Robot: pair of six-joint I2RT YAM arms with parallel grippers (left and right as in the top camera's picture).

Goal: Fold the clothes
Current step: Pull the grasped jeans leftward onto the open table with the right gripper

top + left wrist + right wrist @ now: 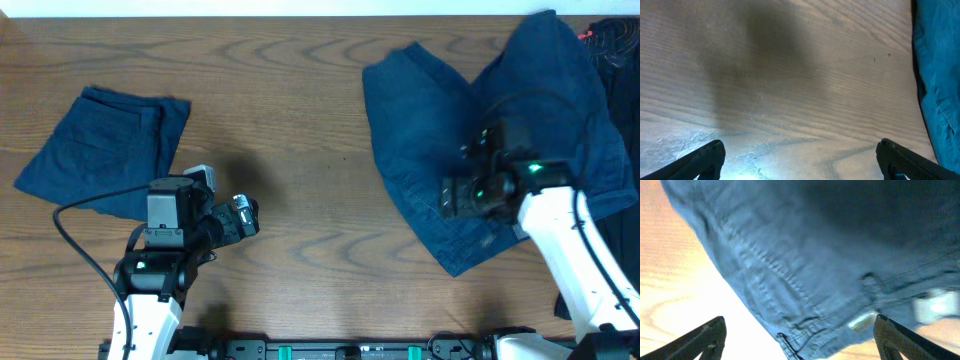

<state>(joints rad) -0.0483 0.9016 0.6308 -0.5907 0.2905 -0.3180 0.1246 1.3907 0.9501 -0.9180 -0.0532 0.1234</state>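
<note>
The left shorts point(100, 150) are folded; the right shorts point(420, 130) are left unfolded under the right gripper point(800, 337). It and the left gripper point(800, 160) are spread wide, nothing grasped.

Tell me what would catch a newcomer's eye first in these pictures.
The big dark blue garment sprawled unfolded on the right of the table, with the right end effector open above it. At the far left lies a second blue garment, already folded, and the left end effector hangs open over bare wood.

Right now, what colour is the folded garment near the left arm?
The folded garment is dark blue; overhead view.
</note>
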